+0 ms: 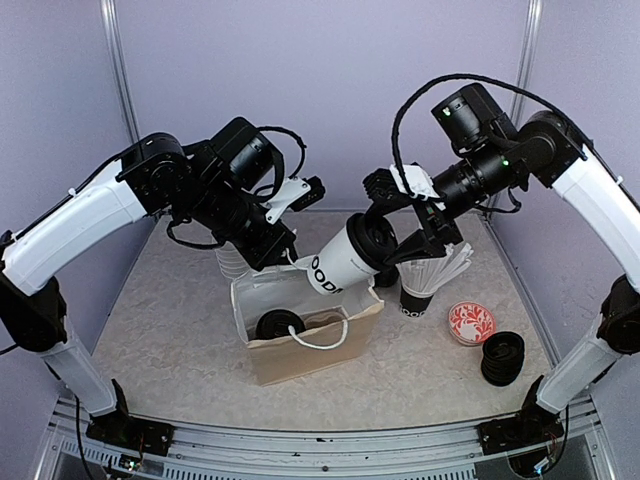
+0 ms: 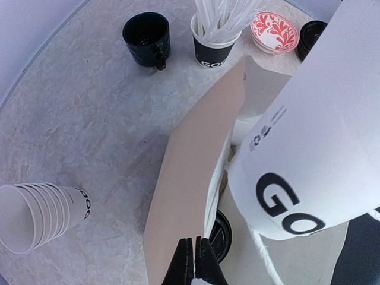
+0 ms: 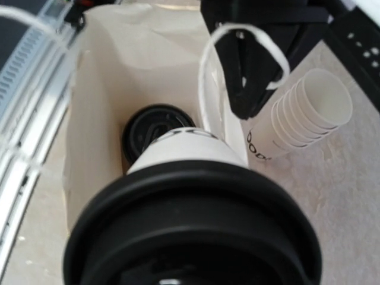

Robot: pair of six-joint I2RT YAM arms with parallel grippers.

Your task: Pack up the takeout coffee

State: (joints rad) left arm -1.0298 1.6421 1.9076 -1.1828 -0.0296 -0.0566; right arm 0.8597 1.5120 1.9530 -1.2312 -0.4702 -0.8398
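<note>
A brown paper bag [image 1: 310, 355] stands open mid-table. One takeout coffee [image 1: 280, 325], black lid up, sits inside it, also seen in the wrist views [image 2: 221, 234] [image 3: 148, 127]. My left gripper [image 1: 283, 255] [image 2: 195, 261] is shut on the bag's back rim [image 2: 190, 178]. My right gripper [image 1: 388, 240] grips a second white takeout coffee [image 1: 335, 268] by its lidded end. That cup is tilted, its base pointing down over the bag's mouth [image 3: 119, 71]. Its lid [image 3: 190, 225] fills the right wrist view and hides the fingers there. Its lettered side [image 2: 320, 148] looms in the left wrist view.
A stack of empty white cups [image 1: 228, 262] [image 2: 35, 217] lies behind the bag at left. At right stand a black cup with white sticks [image 1: 425, 285] [image 2: 217, 35], a red patterned dish [image 1: 471, 322] and a pile of black lids [image 1: 502, 357]. A black mug [image 2: 146, 37] stands nearby.
</note>
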